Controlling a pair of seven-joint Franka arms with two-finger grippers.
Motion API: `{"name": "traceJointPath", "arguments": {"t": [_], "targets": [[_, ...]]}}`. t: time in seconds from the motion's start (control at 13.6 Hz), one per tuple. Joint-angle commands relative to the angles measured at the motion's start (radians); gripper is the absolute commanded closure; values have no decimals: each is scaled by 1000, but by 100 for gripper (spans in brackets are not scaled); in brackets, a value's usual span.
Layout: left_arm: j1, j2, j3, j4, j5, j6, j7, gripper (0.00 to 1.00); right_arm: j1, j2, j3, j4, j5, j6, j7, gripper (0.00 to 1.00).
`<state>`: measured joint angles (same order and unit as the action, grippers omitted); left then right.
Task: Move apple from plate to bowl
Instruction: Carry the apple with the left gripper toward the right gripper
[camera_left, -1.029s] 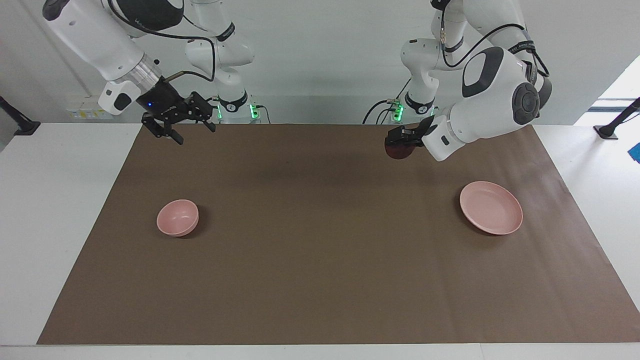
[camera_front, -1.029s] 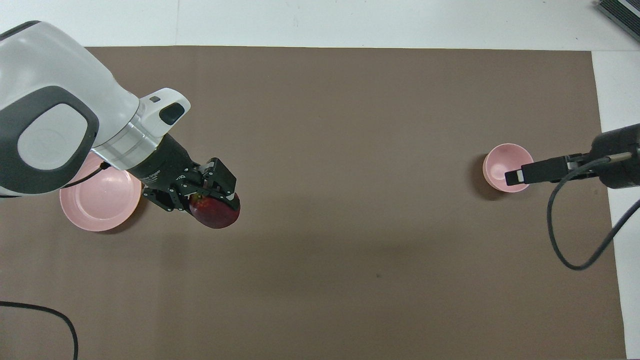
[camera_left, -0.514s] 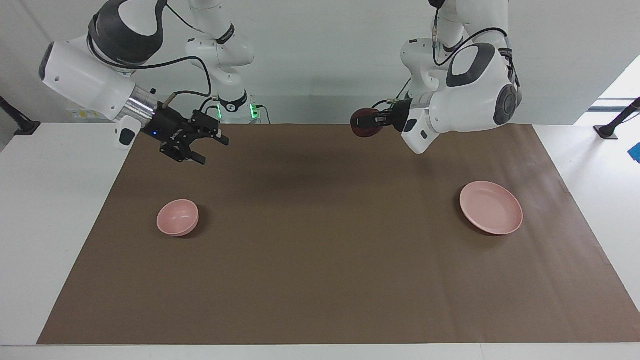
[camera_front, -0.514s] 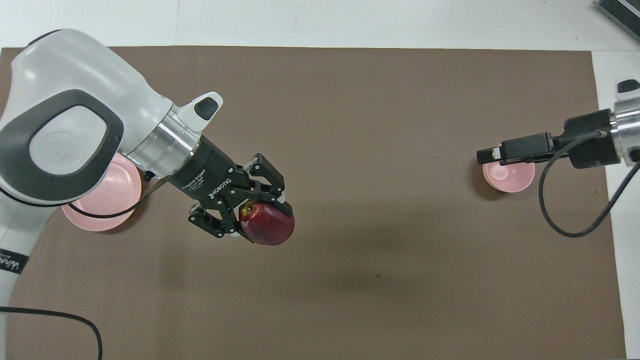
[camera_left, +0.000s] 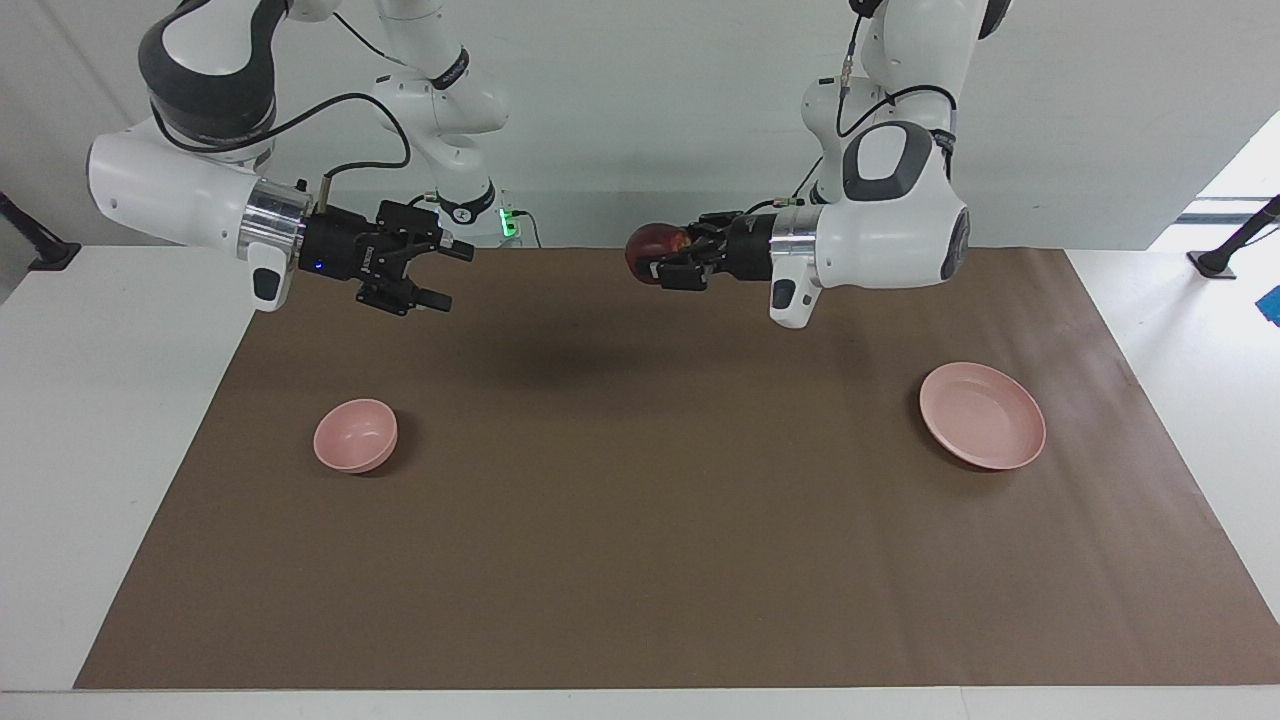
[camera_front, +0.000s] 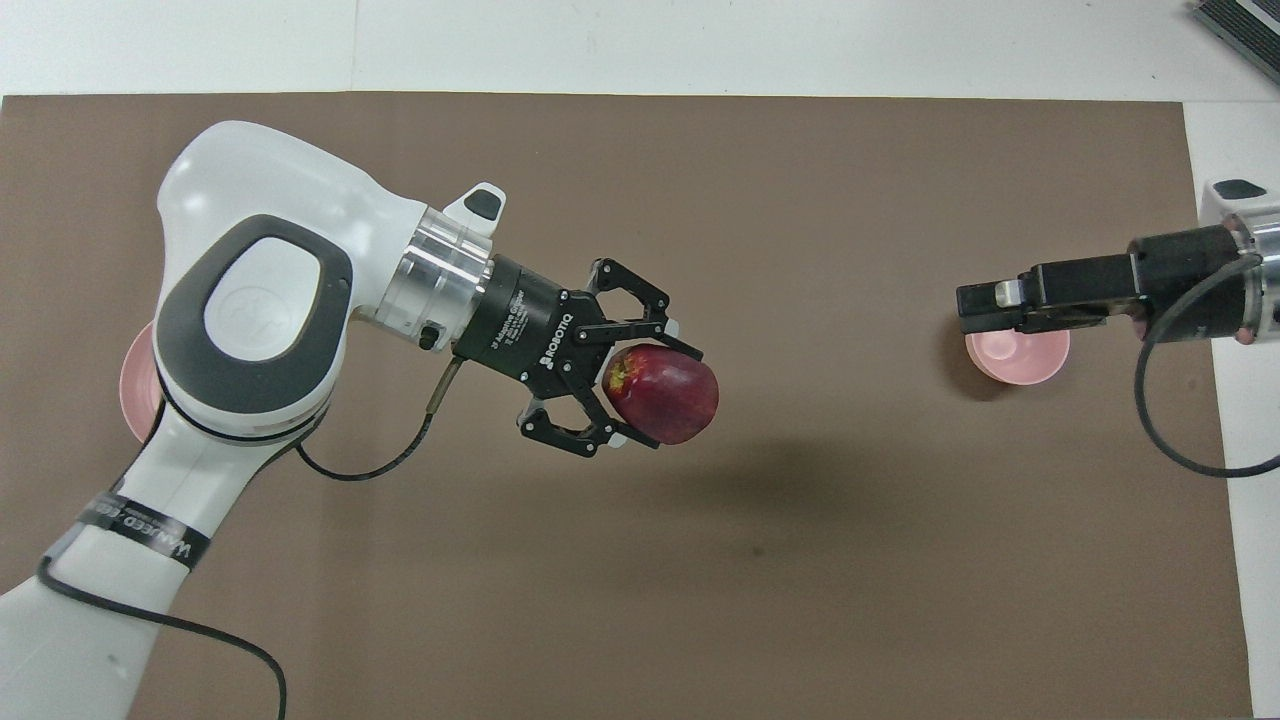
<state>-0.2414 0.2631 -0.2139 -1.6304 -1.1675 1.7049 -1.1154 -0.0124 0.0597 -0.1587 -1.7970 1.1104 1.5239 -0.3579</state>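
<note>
Sideways, left gripper (camera_front: 655, 385) clamps apple (camera_front: 662, 394) — stem end toward its palm; right gripper (camera_left: 440, 272) gapes.

A high camera across the surface (camera_left: 640, 560) faces the two robots, taking in both arm bases and the whole brown mat (camera_left: 700, 600). A second, high above the robots' end, looks steeply down and forward. Both share the mat, seen half a turn apart.
</note>
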Motion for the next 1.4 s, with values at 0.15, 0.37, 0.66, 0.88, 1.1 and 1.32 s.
{"name": "traceJointPath", "arguments": {"t": [0.15,0.37,0.66,0.88,1.1,1.32], "targets": [[-113,34,1,-17,-185,261,-15,100,3,-90,2,-146,57,39,13,0],[-136,39,-60,-11,-248,344,-6,100,37,-89,2,-157,65,58,42,0],[-153,54,-124,4,-258,440,81,100,46,-96,5,-170,62,61,43,0],[-197,53,-134,9,-259,496,133,100,57,-115,8,-197,52,55,45,0],[-219,61,-157,38,-259,530,157,100,71,-139,7,-235,28,48,50,0],[-219,71,-174,49,-261,541,198,100,57,-143,5,-240,-1,-4,45,0]]}}
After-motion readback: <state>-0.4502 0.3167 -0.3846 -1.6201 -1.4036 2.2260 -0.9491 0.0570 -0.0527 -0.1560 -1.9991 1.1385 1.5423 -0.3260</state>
